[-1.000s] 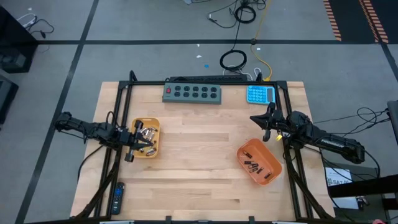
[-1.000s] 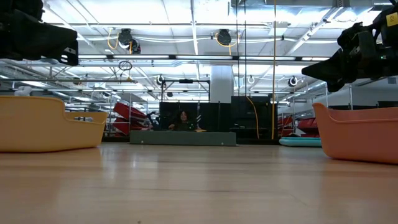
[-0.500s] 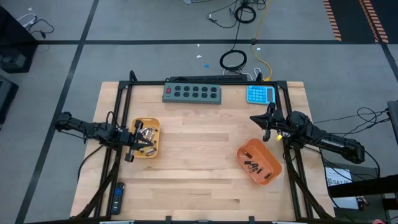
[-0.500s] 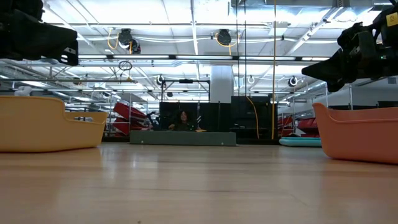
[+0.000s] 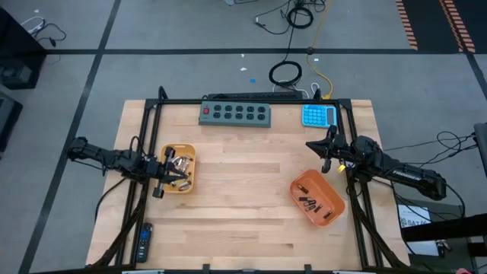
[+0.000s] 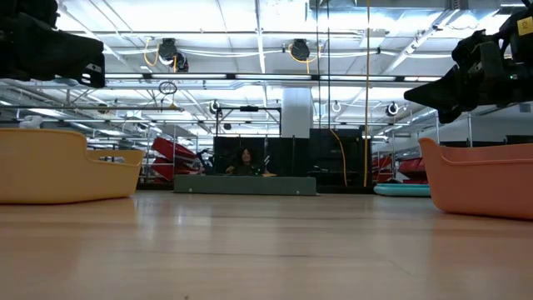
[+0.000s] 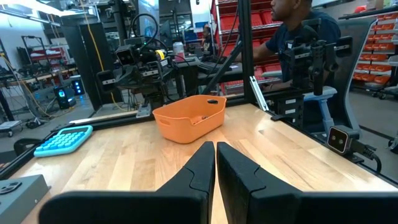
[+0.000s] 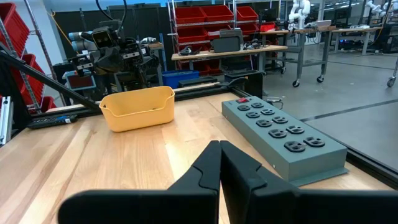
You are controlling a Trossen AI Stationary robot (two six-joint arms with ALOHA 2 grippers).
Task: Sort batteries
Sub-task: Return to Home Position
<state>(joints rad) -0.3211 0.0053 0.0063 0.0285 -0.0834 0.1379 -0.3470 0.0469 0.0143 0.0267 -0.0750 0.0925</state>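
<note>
A yellow tray (image 5: 183, 169) stands at the table's left and holds batteries (image 5: 176, 169), shiny silver and dark ones mixed. An orange tray (image 5: 317, 198) at the right holds a few dark batteries (image 5: 310, 203). My left gripper (image 5: 169, 170) hovers level over the yellow tray's left rim. Its fingers (image 7: 214, 152) are shut on nothing and point toward the orange tray (image 7: 189, 117). My right gripper (image 5: 312, 145) hovers level beyond the orange tray's far side. It (image 8: 219, 152) is also shut on nothing and faces the yellow tray (image 8: 138, 107).
A grey power strip (image 5: 235, 113) and a blue keypad (image 5: 318, 116) lie along the far edge. A black remote control (image 5: 144, 242) lies at the near left corner. A black frame (image 5: 152, 114) borders the table. Bare wood lies between the trays. A person (image 7: 298, 31) is beyond the table's right side.
</note>
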